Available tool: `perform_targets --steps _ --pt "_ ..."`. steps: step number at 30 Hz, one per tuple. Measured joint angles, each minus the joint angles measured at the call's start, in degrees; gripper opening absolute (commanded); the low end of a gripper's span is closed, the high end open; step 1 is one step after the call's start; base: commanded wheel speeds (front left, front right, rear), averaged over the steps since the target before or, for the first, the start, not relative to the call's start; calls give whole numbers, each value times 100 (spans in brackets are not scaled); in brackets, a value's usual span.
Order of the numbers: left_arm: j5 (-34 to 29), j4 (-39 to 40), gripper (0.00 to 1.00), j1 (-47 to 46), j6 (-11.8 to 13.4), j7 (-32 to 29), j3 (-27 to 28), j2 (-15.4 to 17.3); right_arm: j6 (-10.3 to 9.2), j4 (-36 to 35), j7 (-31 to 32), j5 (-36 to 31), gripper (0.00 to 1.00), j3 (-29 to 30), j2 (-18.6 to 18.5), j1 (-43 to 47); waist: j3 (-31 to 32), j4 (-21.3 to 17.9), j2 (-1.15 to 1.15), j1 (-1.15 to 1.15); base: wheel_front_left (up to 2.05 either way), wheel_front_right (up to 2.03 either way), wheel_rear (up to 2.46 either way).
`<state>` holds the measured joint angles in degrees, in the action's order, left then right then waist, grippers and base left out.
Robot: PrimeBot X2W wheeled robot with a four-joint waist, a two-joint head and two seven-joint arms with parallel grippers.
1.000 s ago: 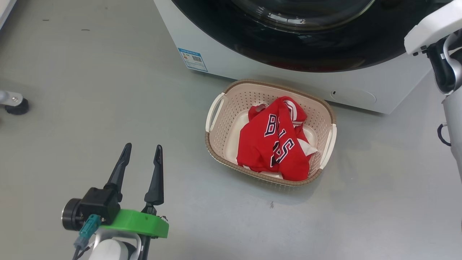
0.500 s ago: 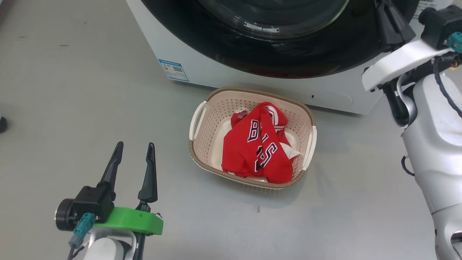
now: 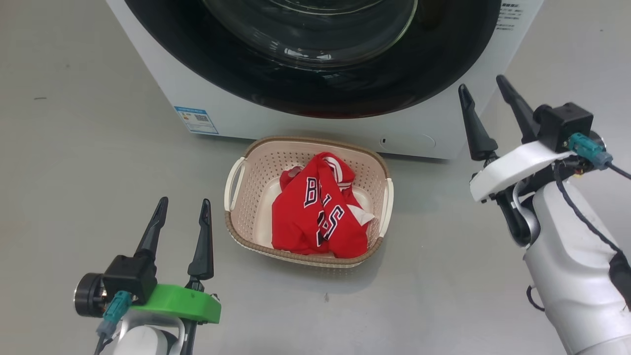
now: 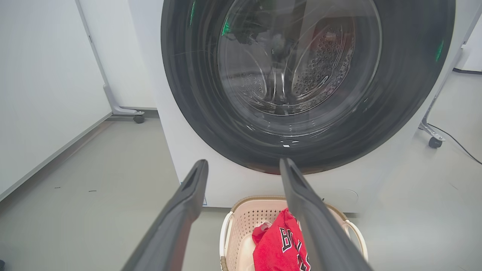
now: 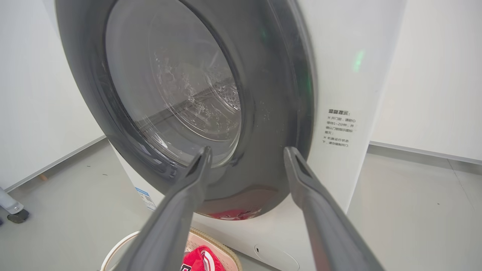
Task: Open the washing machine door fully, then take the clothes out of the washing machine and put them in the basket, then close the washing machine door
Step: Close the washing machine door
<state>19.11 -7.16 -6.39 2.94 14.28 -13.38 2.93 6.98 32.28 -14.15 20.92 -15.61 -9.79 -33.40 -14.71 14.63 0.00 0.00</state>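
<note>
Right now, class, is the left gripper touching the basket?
Apart. In the head view, a strip of bare grey floor shows between the left gripper and the basket beside it.

The head camera is looking steeply down from above at the floor (image 3: 98, 148), with the basket (image 3: 256, 170) in the middle and the lower front of the washer (image 3: 182, 88) at the far edge. The left wrist camera is sitting low and facing the door (image 4: 188, 75) almost straight on, from a little further back. The right wrist camera is standing nearer, looking at it slantwise from the right. All three are sharing the door and the basket.
</note>
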Motion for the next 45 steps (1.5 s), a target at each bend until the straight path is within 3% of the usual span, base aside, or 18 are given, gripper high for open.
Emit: perform_targets --steps 5,15,24,45 --pt "-4 -82 100 4 -23 0 -1 42 -19 -226 -8 24 100 134 144 512 152 -219 0 0 0 0 0" --pt "-5 -230 100 125 -27 0 13 147 -253 -820 -34 65 100 444 372 1456 475 -720 0 0 0 0 0" --pt "4 -319 100 405 -56 0 4 167 -303 -1233 -34 11 100 483 428 2215 835 -1079 0 0 0 0 0" --pt "53 -290 100 740 -71 -16 -4 208 -363 -1906 -34 -91 100 460 516 3171 1290 -1252 0 0 0 0 0"
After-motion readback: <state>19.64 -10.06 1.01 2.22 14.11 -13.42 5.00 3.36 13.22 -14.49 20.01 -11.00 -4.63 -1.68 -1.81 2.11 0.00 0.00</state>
